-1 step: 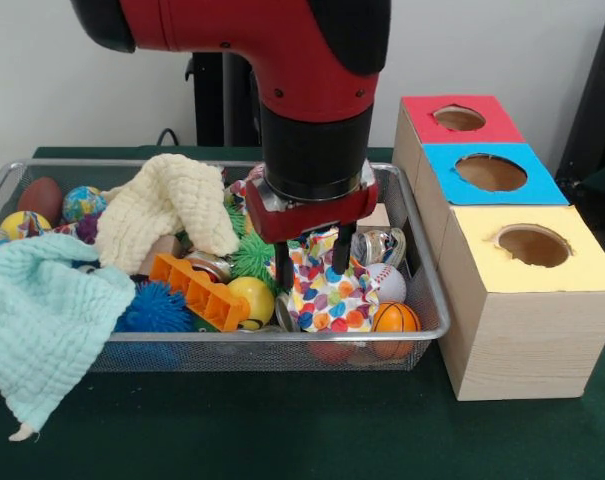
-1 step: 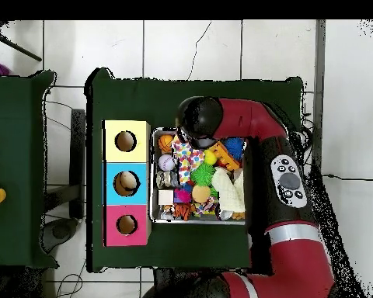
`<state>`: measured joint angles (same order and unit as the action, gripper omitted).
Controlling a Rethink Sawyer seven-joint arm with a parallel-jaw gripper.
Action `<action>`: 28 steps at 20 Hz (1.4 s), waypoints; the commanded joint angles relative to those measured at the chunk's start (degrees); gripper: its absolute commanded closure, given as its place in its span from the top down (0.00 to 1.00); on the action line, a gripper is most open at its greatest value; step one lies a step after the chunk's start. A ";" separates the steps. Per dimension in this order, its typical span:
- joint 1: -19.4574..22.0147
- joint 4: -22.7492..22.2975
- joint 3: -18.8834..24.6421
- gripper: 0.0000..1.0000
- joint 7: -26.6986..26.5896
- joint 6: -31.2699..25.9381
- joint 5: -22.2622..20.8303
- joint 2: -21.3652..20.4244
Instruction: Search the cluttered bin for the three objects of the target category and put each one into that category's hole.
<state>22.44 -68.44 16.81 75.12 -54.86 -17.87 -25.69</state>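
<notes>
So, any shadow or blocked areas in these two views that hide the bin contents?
Front view: even light, the claw and arm cover the mesh bin's middle, deep shadow only inside the box holes. Overhead view: the arm covers the bin's far end; toys look tiny.

Draped over the wire bin's near-left rim, a pale mint muslin cloth (image 1: 37, 320); beneath everything, dark green tabletop (image 1: 282, 430).

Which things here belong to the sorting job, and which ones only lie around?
Job: gripper, wire bin, red-top box, blue-top box, yellow-top box.

Lying about: cream cloth, mint cloth, dotted cloth, orange toy.
</notes>
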 commanded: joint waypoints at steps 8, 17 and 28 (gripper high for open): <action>3.49 -0.93 2.47 1.00 -3.66 -1.25 -0.75 4.84; 4.23 -0.23 2.70 1.00 -4.17 -0.22 -1.63 6.84; 4.23 -2.01 2.94 1.00 -1.85 3.83 -1.72 7.67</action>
<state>25.88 -67.98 16.82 75.12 -54.61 -18.18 -19.81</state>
